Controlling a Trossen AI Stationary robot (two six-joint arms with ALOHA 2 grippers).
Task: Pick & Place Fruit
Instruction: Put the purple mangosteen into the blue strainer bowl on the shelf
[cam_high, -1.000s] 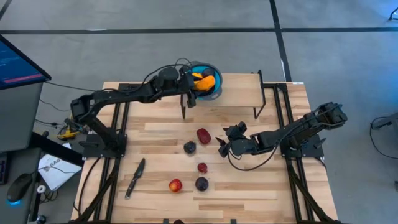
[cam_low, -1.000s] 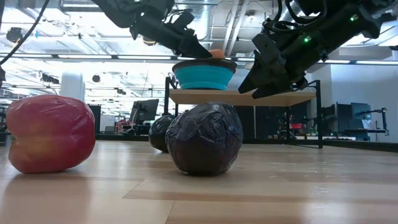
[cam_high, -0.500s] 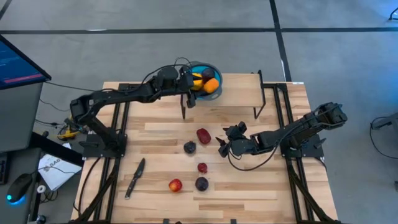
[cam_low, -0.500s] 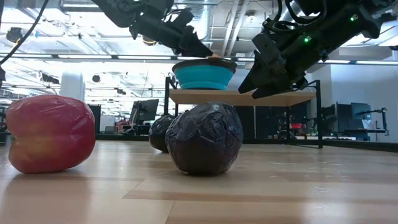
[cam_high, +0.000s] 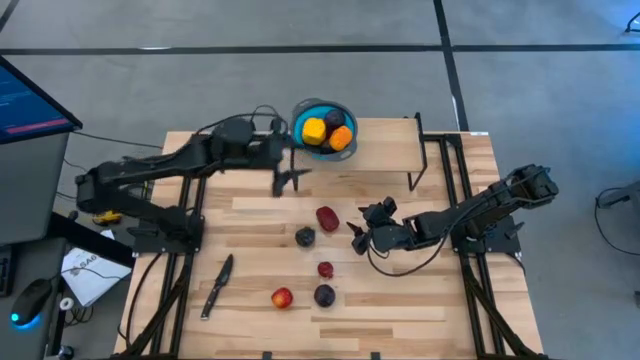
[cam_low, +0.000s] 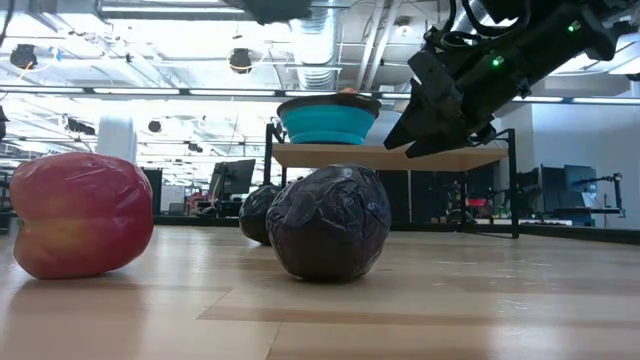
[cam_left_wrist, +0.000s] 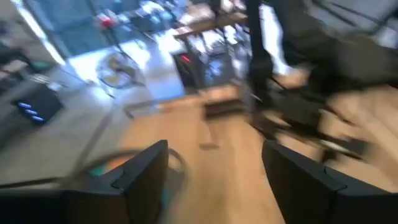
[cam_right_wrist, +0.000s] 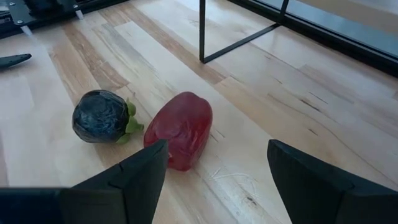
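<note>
A teal bowl (cam_high: 305, 111) stands on the left end of a raised shelf and holds a yellow piece (cam_high: 314, 130), an orange piece (cam_high: 340, 138) and a dark purple one. On the table lie a red fruit (cam_high: 327, 217) (cam_right_wrist: 180, 129), a dark purple fruit (cam_high: 305, 236) (cam_right_wrist: 101, 116), a small red one (cam_high: 326, 269), another dark purple one (cam_high: 324, 295) (cam_low: 328, 222) and a red-and-yellow one (cam_high: 282, 297) (cam_low: 80, 213). My left gripper (cam_high: 288, 178) (cam_left_wrist: 214, 177) is open and empty, left of and nearer than the bowl. My right gripper (cam_high: 357, 230) (cam_right_wrist: 214, 180) is open, just right of the red fruit.
The wooden shelf (cam_high: 385, 135) on thin black legs (cam_right_wrist: 202, 31) spans the far middle of the table. A dark knife (cam_high: 217, 285) lies near the left front. Bare wood shows between the shelf legs and along the right front.
My left gripper has drawn back from over the bowl toward the table's left and near side, and now shows only at the top edge of the low view. The yellow piece in the bowl, partly covered before, now shows in full. My right arm has kept still.
</note>
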